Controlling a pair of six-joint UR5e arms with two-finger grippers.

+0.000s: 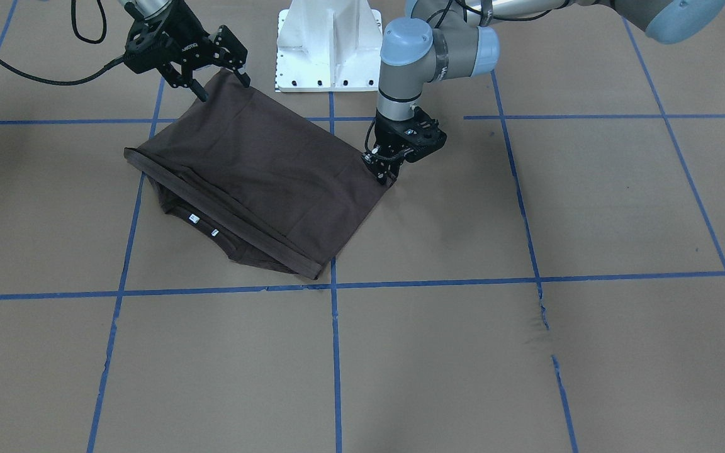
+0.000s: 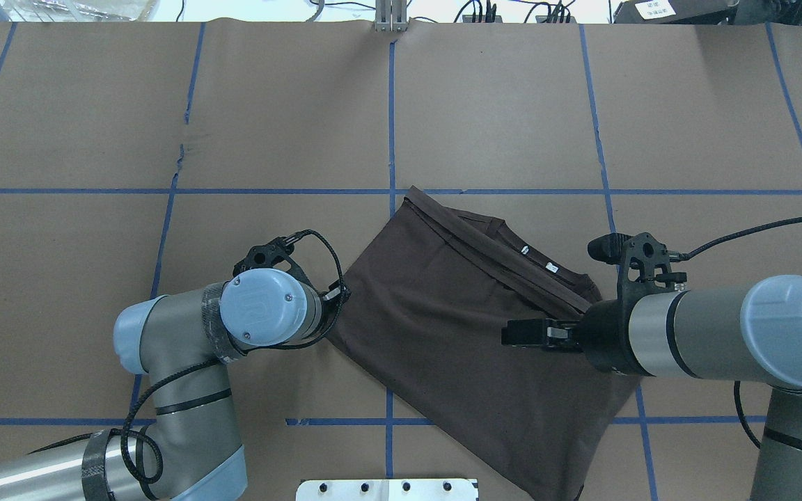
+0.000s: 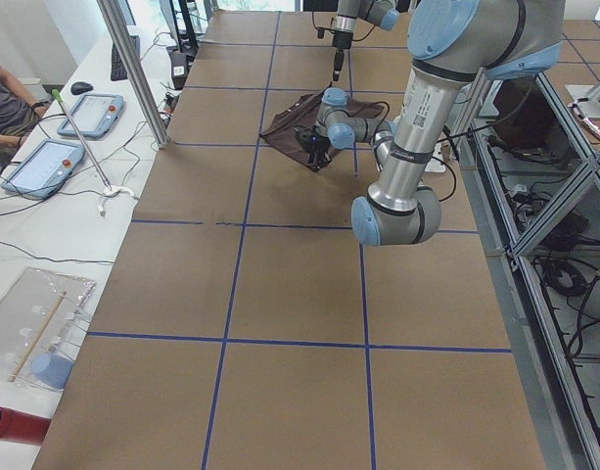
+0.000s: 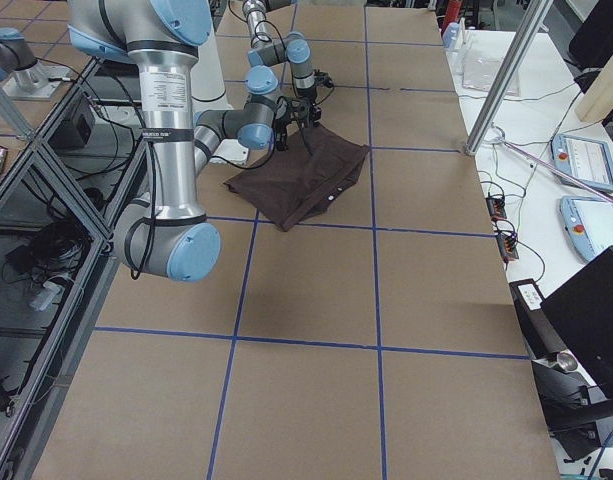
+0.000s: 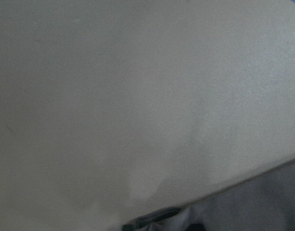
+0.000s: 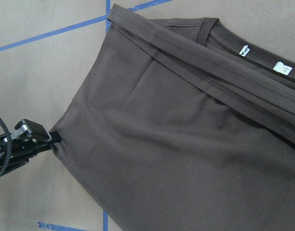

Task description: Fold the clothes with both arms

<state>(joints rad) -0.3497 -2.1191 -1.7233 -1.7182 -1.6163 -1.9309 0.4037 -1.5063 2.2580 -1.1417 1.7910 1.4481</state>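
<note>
Brown-paper table [image 1: 589, 207] with a blue tape grid [image 1: 336, 352]; white base [image 1: 331, 44] at the robot's edge of it.

Left arm [image 1: 438, 53] reaches out from the base, its wrist turned straight down at the table. Right arm [image 2: 707, 334] comes in level over the shirt's base-side part, with its gripper tipped down.

Shirt [image 1: 262, 170] lies folded in a rough rectangle just in front of the base and skewed to the tape grid. Its long axis runs diagonally away from the base. The hem band is folded over the top, and the collar end with two small white tags [image 6: 243, 49] is on the side far from the base.

Key relation: the base-side edge of the shirt runs between the two grippers, one corner at each.

Left gripper [image 1: 387, 176] is down at the corner out from the base on the robot's left. Its fingers are still closing on the fabric there, which the right wrist view shows clearly.

Right gripper [image 1: 224, 88] is at the corner closest to the base, with its fingers spread wide on either side of that corner and holding nothing. Whether the tips touch the cloth I cannot tell.

Judgement: the right gripper is the nearer one to that free corner, and it likely needs to drop and close on it so both corners can lift together.
</note>
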